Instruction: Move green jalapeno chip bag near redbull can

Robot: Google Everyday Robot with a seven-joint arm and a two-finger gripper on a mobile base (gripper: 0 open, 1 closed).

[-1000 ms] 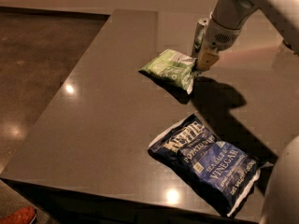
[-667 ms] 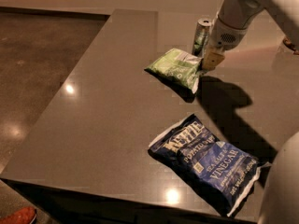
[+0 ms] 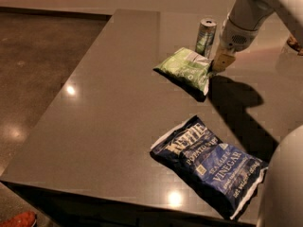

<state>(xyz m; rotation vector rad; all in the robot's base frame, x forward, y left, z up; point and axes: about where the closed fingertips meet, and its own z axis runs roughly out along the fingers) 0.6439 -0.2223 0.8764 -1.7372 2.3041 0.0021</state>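
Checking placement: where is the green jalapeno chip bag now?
In the camera view the green jalapeno chip bag lies on the table, just in front of the redbull can, the gripper at its right edge.

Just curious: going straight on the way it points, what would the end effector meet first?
Pointing down right of the redbull can, the end effector would likely meet the green jalapeno chip bag first; depth unclear.

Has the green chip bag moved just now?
Yes. Against the still Kettle chip bag, the green jalapeno chip bag slid right, toward the redbull can, with the gripper at its right end.
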